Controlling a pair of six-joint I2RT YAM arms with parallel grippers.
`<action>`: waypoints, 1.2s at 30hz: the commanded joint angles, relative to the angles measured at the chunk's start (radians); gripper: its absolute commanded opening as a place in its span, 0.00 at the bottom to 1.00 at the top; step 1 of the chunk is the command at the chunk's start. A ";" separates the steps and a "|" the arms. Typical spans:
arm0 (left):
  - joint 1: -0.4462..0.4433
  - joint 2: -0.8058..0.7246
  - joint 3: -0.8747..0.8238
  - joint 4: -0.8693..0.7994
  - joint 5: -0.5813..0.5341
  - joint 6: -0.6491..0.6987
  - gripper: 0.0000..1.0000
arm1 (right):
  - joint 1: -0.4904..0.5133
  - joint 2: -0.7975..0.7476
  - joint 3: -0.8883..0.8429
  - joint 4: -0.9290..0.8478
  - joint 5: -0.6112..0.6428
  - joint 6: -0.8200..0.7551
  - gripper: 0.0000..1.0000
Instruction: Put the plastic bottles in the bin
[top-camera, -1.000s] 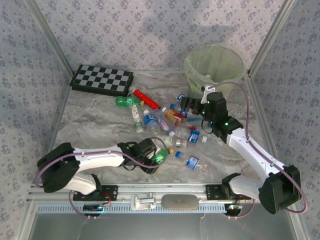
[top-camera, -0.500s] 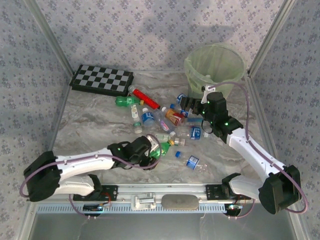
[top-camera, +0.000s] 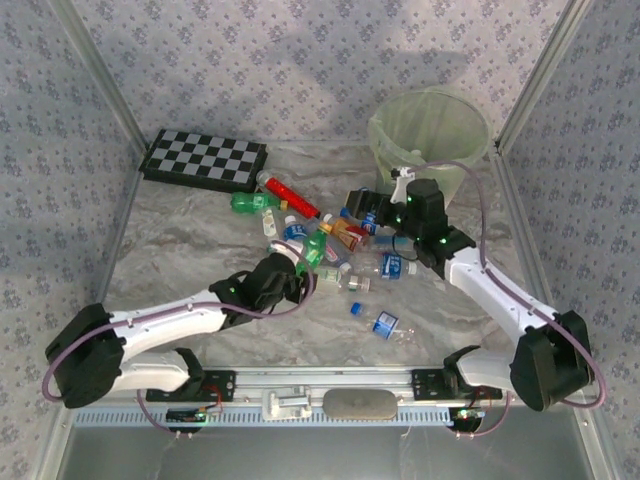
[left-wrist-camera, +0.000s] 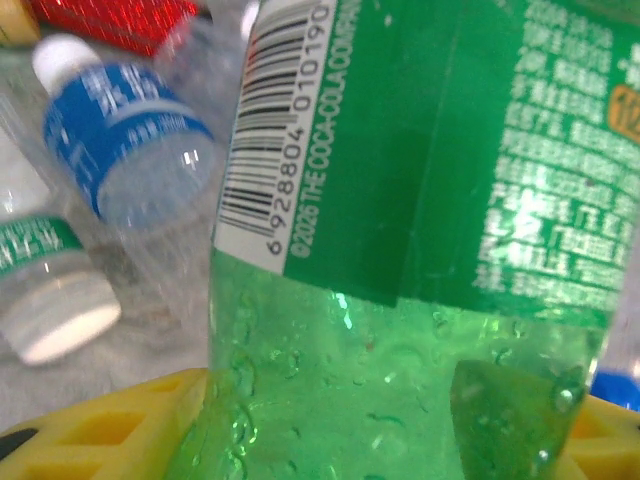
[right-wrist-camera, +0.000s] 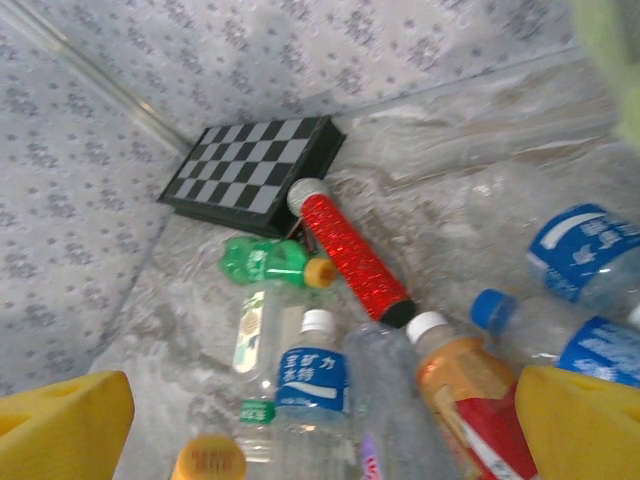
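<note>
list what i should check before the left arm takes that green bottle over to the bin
1. Green bottle in the left pincer: ok, it sits between the yellow fingers.
2. Grip firm enough for the carry: cannot tell, the contact points are hidden behind the bottle.
3. Bin upright with its mouth open: ok.
4. Straight path from the bottle to the bin: not ok, the right arm and right pincer lie in between.
5. Right pincer free: ok, it is open above the loose bottles and grips nothing.
</note>
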 joint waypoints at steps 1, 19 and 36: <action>0.044 0.029 0.074 0.176 -0.022 0.016 0.51 | 0.020 0.031 0.039 0.084 -0.106 0.076 1.00; 0.142 0.131 0.147 0.343 0.211 0.007 0.51 | 0.095 0.161 0.090 0.176 -0.251 0.086 0.95; 0.124 0.122 0.151 0.363 0.355 0.049 0.52 | 0.101 0.221 0.105 0.199 -0.300 0.099 0.61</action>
